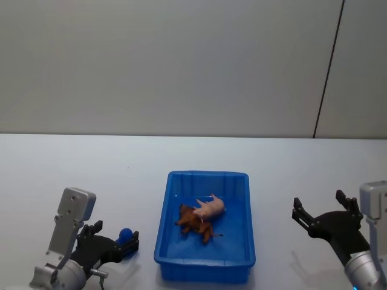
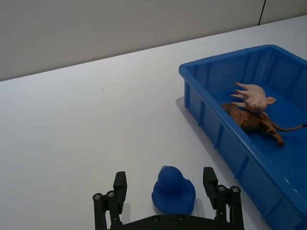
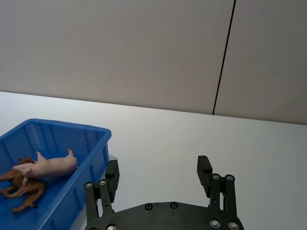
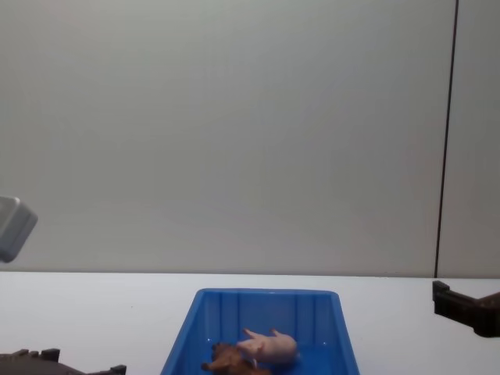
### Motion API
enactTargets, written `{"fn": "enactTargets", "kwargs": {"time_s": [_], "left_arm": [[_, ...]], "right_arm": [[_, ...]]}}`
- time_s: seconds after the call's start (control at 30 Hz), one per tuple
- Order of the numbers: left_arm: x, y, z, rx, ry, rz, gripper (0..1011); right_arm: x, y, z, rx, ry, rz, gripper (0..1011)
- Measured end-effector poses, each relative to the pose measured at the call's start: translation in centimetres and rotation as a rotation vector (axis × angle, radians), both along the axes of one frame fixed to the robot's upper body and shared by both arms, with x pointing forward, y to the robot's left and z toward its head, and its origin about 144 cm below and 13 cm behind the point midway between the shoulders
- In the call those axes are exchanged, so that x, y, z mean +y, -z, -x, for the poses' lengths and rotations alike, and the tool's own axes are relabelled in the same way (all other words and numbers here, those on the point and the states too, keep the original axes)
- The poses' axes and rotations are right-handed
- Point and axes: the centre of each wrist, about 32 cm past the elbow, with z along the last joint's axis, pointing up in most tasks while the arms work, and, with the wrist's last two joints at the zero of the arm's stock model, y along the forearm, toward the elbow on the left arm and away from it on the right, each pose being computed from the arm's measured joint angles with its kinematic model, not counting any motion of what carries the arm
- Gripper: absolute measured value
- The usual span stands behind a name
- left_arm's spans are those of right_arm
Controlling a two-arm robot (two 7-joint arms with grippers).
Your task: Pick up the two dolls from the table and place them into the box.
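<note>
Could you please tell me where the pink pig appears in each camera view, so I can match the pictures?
Head view: the pink pig lies in the blue box, leaning on the brown animal.
Left wrist view: pig at upper right, inside the box.
Right wrist view: pig at lower left, inside the box.
Chest view: pig at bottom centre, inside the box.
Shared landmark: the blue box.

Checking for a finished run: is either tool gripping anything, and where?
Nothing held: left tool straddles a blue toy untouched, right tool empty.
</note>
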Motion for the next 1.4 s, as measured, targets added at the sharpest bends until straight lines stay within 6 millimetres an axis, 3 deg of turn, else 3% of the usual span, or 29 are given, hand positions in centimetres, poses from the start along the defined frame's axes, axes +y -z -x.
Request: {"fn": "enactTargets", "kwargs": {"time_s": [0.73,1.03,1.27,1.4], "left_arm": [[0.6,0.9,-2.2,0.041,0.024,0.002,980],[0.6,1.2,-2.8,0.047,0.038,0.001,773],[0.6,1.3,-3.2,0.05,0.048,0.004,512],[0.5,1.3,-3.3,0.053,0.051,0.005,411]], "right_arm": [[0.0,0.0,0.0,0.0,0.0,0.0,1001],[0.0,0.0,0.0,0.0,0.0,0.0,1001],[0.0,0.0,0.0,0.0,0.0,0.0,1001],[0.0,0.0,0.0,0.0,0.0,0.0,1000]]}}
